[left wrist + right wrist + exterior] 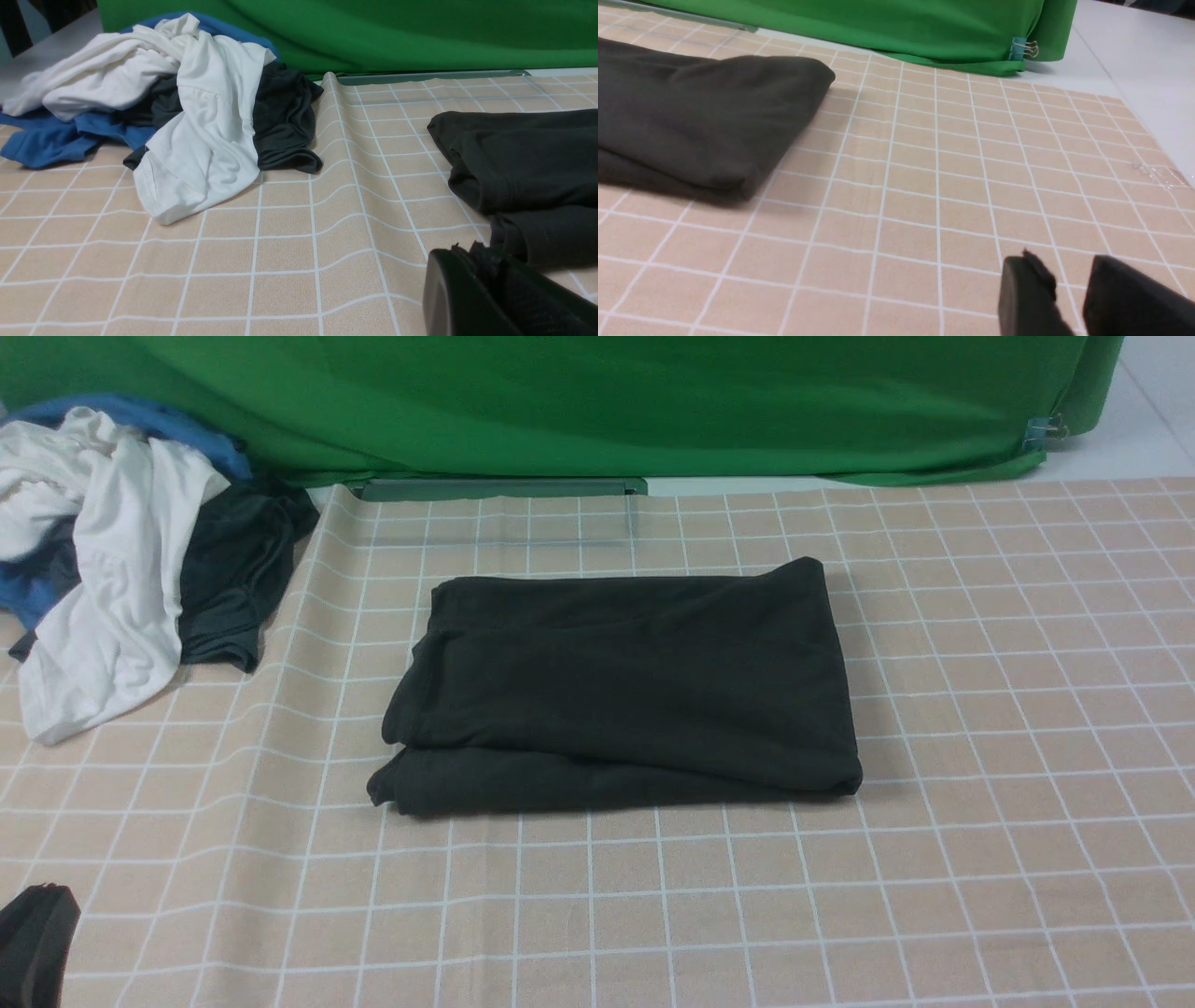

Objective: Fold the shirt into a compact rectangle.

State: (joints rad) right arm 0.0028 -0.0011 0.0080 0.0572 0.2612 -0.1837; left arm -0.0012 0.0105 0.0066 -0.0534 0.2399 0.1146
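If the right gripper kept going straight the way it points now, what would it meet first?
Probably nothing: ahead of the right gripper lies bare checked tablecloth up to the green backdrop. The folded shirt sits off to one side of that line, though depth is uncertain.

**No readable text in any view**

Nothing legible is showing anywhere. The folded shirt (621,686) is lying with plain black cloth facing up, no lettering or graphic showing. The heap of garments (121,560) is showing no print or label. The checked tablecloth (980,803) is carrying only white grid lines, and the green backdrop (597,401) is showing no marking
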